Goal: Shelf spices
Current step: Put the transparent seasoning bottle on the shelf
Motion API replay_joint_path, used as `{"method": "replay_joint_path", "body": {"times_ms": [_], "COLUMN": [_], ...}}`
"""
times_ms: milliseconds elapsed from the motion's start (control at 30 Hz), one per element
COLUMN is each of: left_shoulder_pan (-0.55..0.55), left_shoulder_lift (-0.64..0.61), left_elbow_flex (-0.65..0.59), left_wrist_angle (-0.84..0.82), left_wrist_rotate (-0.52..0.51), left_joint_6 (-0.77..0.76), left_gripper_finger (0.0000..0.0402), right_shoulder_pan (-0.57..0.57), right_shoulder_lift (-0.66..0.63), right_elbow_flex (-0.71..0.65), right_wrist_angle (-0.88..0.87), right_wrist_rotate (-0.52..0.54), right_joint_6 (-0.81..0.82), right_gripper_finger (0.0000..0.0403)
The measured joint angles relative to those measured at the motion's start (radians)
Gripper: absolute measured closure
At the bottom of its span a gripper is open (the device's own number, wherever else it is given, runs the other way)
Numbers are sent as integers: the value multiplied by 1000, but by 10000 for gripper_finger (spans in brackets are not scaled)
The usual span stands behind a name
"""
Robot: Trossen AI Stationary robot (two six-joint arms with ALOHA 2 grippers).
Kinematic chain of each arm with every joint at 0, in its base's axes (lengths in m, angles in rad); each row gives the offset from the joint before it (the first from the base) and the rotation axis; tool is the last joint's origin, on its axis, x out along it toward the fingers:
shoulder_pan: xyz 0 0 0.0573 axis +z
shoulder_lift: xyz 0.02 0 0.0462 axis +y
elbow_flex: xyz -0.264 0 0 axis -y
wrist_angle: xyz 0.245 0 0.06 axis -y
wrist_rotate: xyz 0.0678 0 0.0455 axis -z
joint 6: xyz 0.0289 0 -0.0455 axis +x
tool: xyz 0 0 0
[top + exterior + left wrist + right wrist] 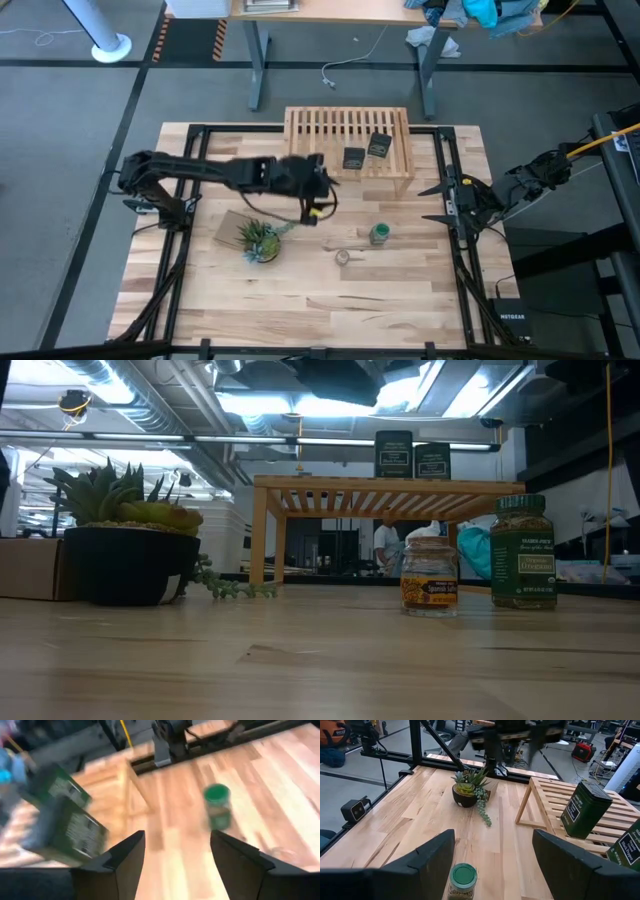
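With two tins already on the shelf, the left hand, fingers spread and empty, hovers mid-frame just beside the shelf. Reaching for the green-capped jar or tiny jar lower right, it risks toppling either; the right hand, also spread, waits at right.

A lab or workshop: exposed ceiling ducts, floor cables, standing desk behind

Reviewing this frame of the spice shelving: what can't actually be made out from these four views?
- Left wrist view: motion blur smears the two dark tins and the green-capped jar; labels unreadable.
- High view: the small pale jar is too small to show detail.
- Right wrist view: the small pale jar is out of frame; one tin is cut by the edge.
- Low view: the right gripper doesn't appear; the shelf hides the tins' bases.
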Motion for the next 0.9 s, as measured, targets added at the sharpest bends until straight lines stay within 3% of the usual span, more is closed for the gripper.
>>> {"method": "replay_joint_path", "body": {"times_ms": [233, 400, 733, 900], "left_shoulder_pan": [-146, -244, -395, -406], "left_shoulder_lift": [26, 63, 190, 298], "left_elbow_flex": [-40, -125, -300, -331], "left_wrist_angle": [-37, 22, 402, 560], "left_wrist_rotate": [-157, -249, -445, -473], "left_joint_6": [-301, -526, -744, -783], "left_gripper_finger": [183, 183, 183, 183], "right_shoulder_pan": [0, 0, 0, 0], "right_shoulder_lift": [0, 0, 0, 0], "right_elbow_flex": [0, 0, 0, 0], "right_wrist_angle": [0, 0, 0, 0], "right_wrist_rotate": [0, 0, 0, 0], "right_joint_6": [0, 0, 0, 0], "right_gripper_finger": [130, 130, 130, 130]}}
